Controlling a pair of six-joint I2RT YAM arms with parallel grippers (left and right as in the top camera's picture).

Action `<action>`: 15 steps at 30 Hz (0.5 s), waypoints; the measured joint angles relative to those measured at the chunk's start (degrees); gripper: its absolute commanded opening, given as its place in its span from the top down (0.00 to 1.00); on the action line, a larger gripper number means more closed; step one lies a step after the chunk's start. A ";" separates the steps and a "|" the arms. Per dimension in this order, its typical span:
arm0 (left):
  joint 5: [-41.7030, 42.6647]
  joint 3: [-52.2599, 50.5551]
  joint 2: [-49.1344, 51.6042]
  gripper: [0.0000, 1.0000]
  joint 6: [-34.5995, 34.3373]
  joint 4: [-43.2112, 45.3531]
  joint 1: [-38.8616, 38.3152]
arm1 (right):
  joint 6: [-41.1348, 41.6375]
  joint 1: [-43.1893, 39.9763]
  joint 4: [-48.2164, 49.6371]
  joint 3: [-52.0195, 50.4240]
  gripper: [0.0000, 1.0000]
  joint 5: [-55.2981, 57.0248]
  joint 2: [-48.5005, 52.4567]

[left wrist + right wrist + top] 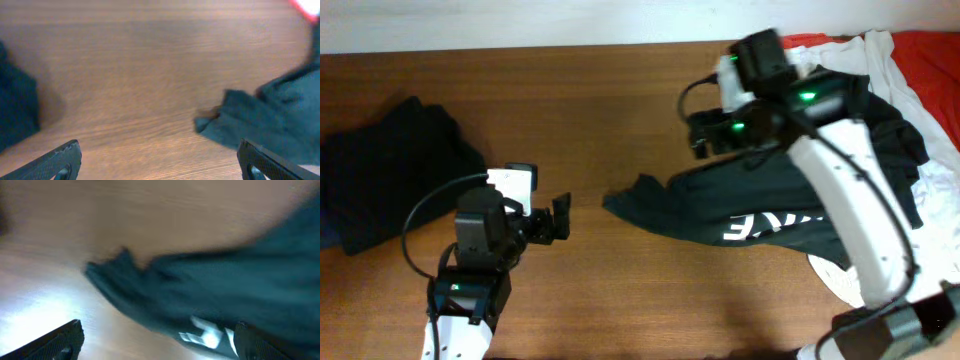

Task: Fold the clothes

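Two grippers are noted, both with fingers spread apart and nothing held. The left gripper (558, 218) is held over bare table (610, 100), aimed toward the pointed sleeve end of the black lettered T-shirt (740, 205) but apart from it. The right gripper (704, 135) is held high above that shirt's upper part, not touching it. The shirt is spread right of centre, overlapping a white T-shirt (880, 55); a red-orange T-shirt (932, 50) is seen beyond. A dark clothes pile (390, 175) is recorded far left.

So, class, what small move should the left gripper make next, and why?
Probably ease the open, empty left gripper toward the pointed corner of the soft black T-shirt with white lettering; bare brown wooden table separates them.
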 measured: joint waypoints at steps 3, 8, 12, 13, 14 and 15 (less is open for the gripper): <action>11.32 0.13 4.50 0.01 -3.80 3.65 -1.09 | 0.94 -12.04 -7.50 0.13 0.01 2.34 -3.76; 17.27 0.33 23.06 0.01 -15.04 12.70 -15.10 | 1.05 -23.32 -12.57 0.22 0.01 2.58 -4.00; 18.01 0.35 38.93 0.05 -30.60 25.46 -24.35 | 1.01 -25.00 -13.99 0.22 0.01 2.56 -4.00; 18.01 0.44 41.97 0.22 -34.25 30.03 -26.03 | 0.98 -25.00 -13.97 0.22 0.01 2.58 -4.00; 18.21 0.94 44.57 0.46 -37.20 35.08 -27.89 | 0.98 -25.00 -13.92 0.22 0.01 2.56 -4.00; 17.70 1.27 46.97 0.72 -39.58 39.54 -29.73 | 1.01 -25.00 -13.94 0.22 0.01 2.56 -4.00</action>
